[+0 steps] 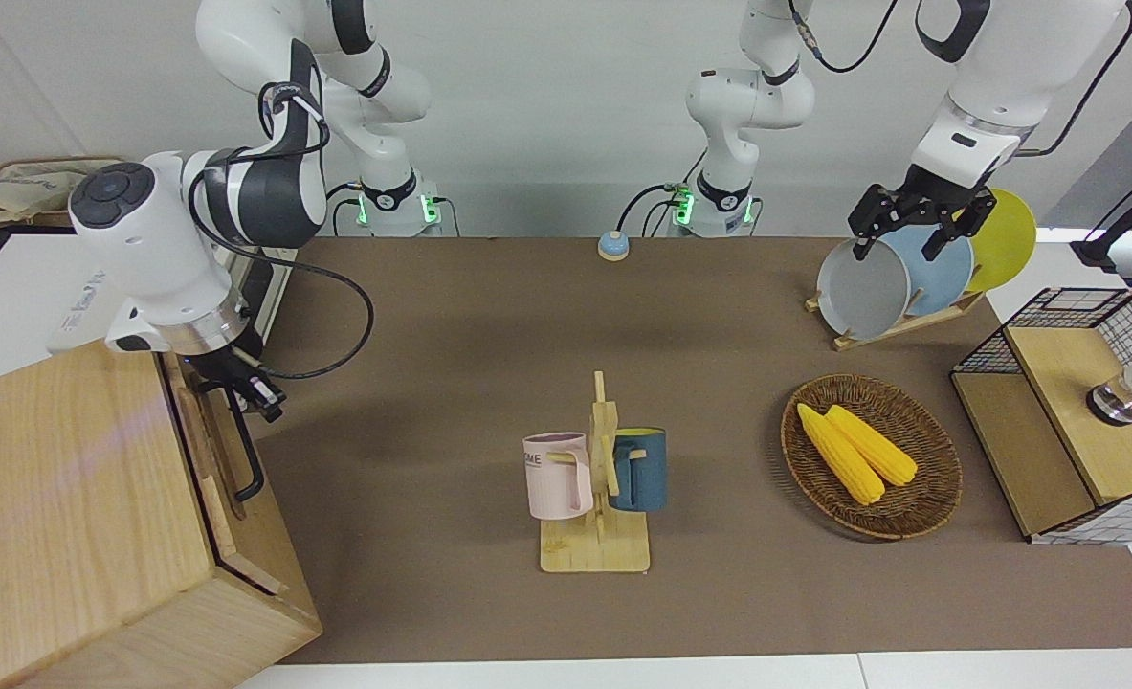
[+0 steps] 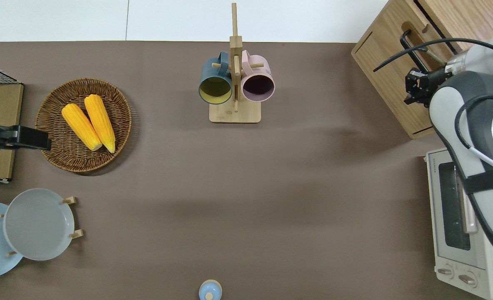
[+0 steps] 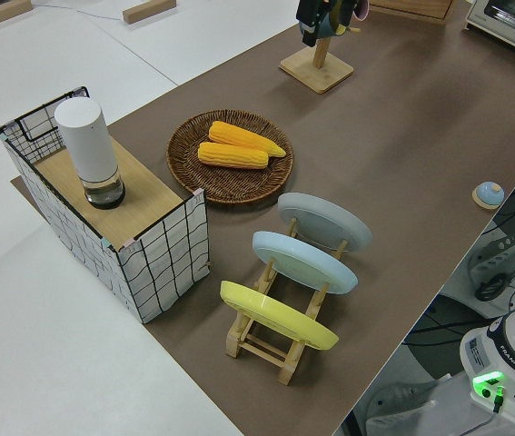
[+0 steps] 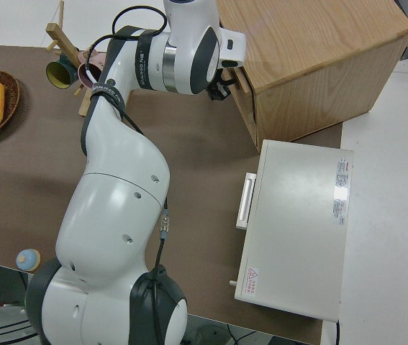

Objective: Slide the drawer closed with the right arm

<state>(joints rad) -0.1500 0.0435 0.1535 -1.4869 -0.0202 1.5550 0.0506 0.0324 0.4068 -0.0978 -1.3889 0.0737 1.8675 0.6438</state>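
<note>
The big pale wooden cabinet point(image 1: 58, 498) stands at the right arm's end of the table, also in the overhead view point(image 2: 390, 79). Its drawer point(image 1: 204, 450) has a black bar handle point(image 1: 248, 459) and sits almost flush with the cabinet front, with a thin dark gap along its edge. My right gripper point(image 1: 257, 394) hangs low at the handle's end nearer the robots, close against the drawer front, and also shows in the overhead view point(image 2: 413, 88) and the right side view point(image 4: 221, 86). My left gripper point(image 1: 915, 230) is parked and open.
A white toaster oven point(image 2: 459, 233) stands beside the cabinet, nearer the robots. A mug rack point(image 1: 596, 488) with two mugs is mid-table. A wicker basket point(image 1: 939, 498) of corn, a plate rack point(image 1: 872, 287) and a wire-mesh shelf point(image 1: 1073, 411) are at the left arm's end.
</note>
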